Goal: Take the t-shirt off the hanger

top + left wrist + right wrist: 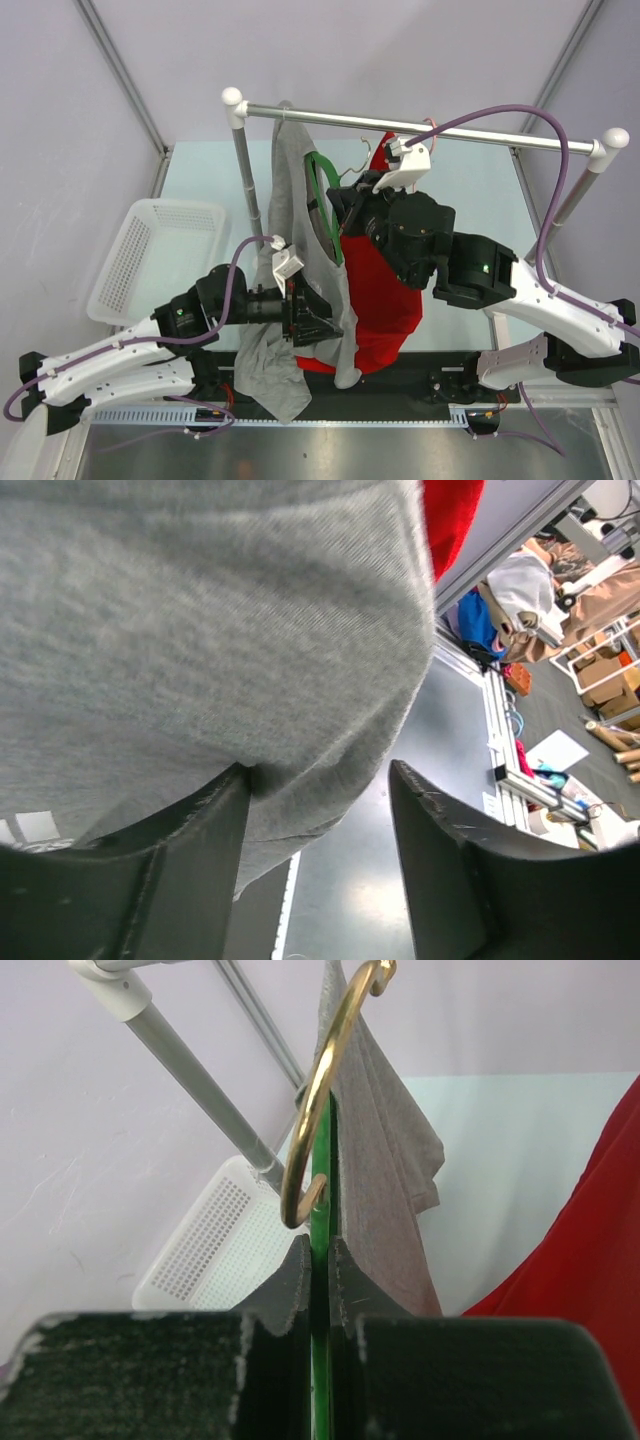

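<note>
Two garments hang in front of you: the grey t-shirt (288, 185) on its green hanger (321, 1150), held off the rail, and just beside it, to the right in the top view, a red garment (385, 295).

Your right gripper (320, 1252) is up at the hanger. Its jaws are closed tight on the green bar just below the brass hook (318, 1085), with no gap showing between the fingers and the plastic. From that wrist view the grey cloth drapes down the right side of the hanger and runs past the fingertip (350, 1270) there.

Your left gripper (320, 775) sits lower, against the lower half of the t-shirt. Its jaws stand apart and nothing is pinched. The grey cloth lies over the finger (190, 830) at the left of that wrist view and sags partway into the gap, while the other finger is bare.

The t-shirt is on the hanger, not off it. Its hem hangs down past the left gripper to the near edge of the table (205, 170).

To the left, well apart from both garments, you have a white basket (175, 205).
</note>
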Robot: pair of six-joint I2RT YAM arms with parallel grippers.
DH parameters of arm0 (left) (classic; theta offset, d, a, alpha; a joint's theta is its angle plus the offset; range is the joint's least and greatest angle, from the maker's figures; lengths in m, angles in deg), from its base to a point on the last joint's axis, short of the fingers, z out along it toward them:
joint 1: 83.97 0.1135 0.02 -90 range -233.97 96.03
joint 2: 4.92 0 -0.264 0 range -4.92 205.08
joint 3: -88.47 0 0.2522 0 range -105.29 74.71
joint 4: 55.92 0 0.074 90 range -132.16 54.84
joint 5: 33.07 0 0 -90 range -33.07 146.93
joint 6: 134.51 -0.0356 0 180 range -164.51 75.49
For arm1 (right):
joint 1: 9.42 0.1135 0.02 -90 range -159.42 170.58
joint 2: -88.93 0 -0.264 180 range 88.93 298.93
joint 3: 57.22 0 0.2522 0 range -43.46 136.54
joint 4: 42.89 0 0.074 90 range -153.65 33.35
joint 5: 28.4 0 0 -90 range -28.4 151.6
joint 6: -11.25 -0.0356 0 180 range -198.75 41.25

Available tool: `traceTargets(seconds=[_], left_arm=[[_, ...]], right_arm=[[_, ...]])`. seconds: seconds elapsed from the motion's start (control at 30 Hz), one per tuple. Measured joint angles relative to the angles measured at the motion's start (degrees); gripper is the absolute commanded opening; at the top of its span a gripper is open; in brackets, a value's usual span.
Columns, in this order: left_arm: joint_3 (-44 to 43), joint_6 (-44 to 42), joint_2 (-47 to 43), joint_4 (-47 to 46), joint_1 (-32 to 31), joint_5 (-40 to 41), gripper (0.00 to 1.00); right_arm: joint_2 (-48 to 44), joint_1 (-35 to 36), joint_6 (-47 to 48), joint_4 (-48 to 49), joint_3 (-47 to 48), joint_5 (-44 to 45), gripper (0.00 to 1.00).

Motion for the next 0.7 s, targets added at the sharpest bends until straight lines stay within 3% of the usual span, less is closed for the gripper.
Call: traceTargets(seconds=[0.13,0.3,0.43,0.7], left_arm=[[1.11,1.11,0.46,-0.17,-0.02,0.09,0.45],[2.47,2.86,1.55,-1.62,-0.02,-0.33,0.50],[3.63,4.17,1.51,-2.82,-0.09,-0.37,0.47],[4.00,5.46,1.46,-3.48,-0.31,-0.31,0.13]], right_arm=[[-0.15,0.00,-0.07,0.52,-0.94,0.50,0.00],[-0.59,0.04,-0.22,1.84,-2.93,1.03,0.00],[-1.36,0.04,-0.22,3.37,-4.24,1.33,0.00],[-2.71,0.15,-0.17,6.32,-5.64,2.36,0.00]])
